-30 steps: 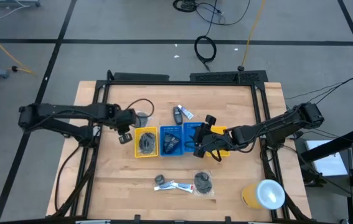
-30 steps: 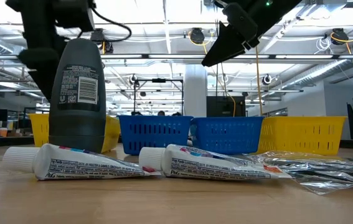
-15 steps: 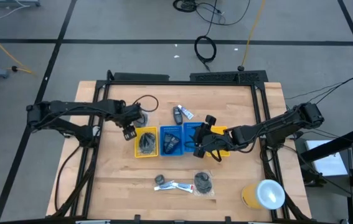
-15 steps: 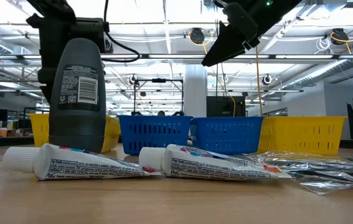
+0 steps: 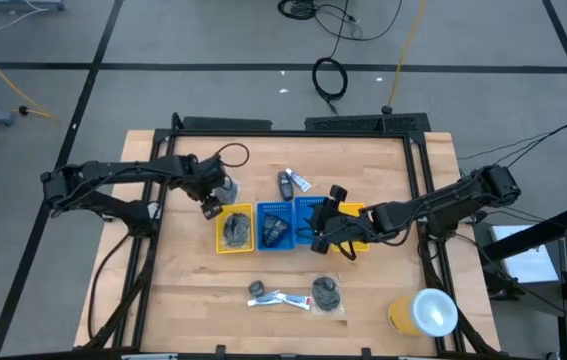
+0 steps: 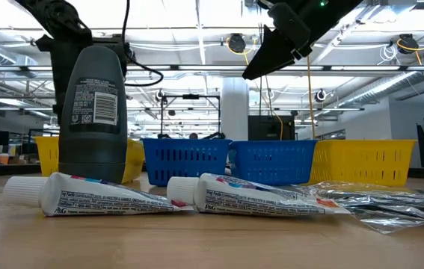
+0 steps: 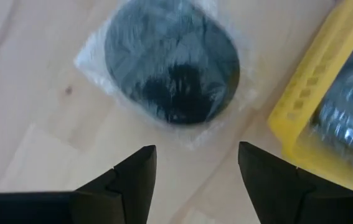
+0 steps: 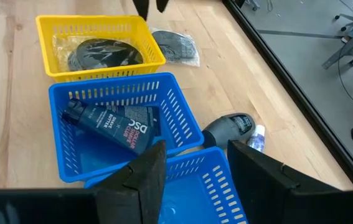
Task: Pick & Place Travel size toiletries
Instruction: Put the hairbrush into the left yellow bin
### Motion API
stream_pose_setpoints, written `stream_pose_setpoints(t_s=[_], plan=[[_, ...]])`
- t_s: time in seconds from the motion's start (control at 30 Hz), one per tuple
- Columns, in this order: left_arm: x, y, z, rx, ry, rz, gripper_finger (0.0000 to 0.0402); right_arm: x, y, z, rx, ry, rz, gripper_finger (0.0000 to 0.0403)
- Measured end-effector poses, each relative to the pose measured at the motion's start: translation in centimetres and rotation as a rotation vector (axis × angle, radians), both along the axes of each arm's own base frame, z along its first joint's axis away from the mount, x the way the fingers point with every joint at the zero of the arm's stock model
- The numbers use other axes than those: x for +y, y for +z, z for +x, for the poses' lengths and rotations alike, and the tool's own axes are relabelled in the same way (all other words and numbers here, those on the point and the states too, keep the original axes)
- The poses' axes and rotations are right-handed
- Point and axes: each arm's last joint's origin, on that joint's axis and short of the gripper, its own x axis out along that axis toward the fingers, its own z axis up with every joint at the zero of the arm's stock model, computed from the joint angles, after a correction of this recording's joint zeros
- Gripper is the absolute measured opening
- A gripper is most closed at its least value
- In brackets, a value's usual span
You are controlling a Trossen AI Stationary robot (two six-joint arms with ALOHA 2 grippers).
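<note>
Wrapped mesh pad (image 7: 171, 62) beside yellow tray (image 7: 307, 118) edge, left gripper (image 7: 196, 168) jaws apart above

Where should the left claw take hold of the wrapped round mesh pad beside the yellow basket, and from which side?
Across the middle of the wrapped mesh pad, coming straight down. It lies flat on the table, apart from the yellow basket, and the open left claw already hangs above its edge.
</note>
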Motion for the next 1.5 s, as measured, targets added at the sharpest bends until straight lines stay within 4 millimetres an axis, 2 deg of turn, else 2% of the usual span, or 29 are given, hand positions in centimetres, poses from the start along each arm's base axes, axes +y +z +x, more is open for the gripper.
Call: stream_pose_setpoints(t_s=[0.23, 0.5, 0.73, 0.87, 0.93, 1.03, 1.1, 1.33, 1.5], plan=[[0.6, -1.2, 0.4, 0.043, 0.025, -0.036, 0.0228, 0.0, 0.0, 0.0, -0.004, 0.0, 0.001, 0.0167], [1.6, -3.7, 1.1, 0.12, 0.039, -0.078, 0.0228, 0.0, 0.1, 0.1, -0.008, -0.001, 0.002, 0.0167], [2.4, -4.4, 1.3, 0.124, 0.044, -0.095, 0.0224, 0.0, 0.1, 0.1, -0.008, -0.001, 0.002, 0.0167], [2.3, -4.3, 1.3, 0.116, 0.033, -0.092, 0.0181, 0.0, 0.1, 0.1, -0.008, -0.001, 0.002, 0.0167], [2.3, -4.2, 1.3, 0.113, 0.03, -0.097, 0.0138, 0.0, 0.1, 0.1, -0.008, -0.001, 0.002, 0.0167], [2.3, -4.2, 1.2, 0.114, 0.023, -0.098, 0.0048, 0.0, 0.1, 0.1, -0.008, -0.001, 0.002, 0.0167], [2.4, -4.3, 1.1, 0.134, 0.034, -0.066, 0.0015, 0.0, 0.1, 0.1, -0.008, -0.001, 0.002, 0.0167], [2.4, -3.9, 0.9, 0.154, 0.046, -0.035, 0.0001, 0.0, 0.1, 0.1, -0.007, -0.001, 0.002, 0.0167], [2.3, -1.9, 0.6, 0.093, 0.051, 0.019, 0.0, 0.0, 0.1, 0.1, -0.007, -0.001, 0.002, 0.0167]])
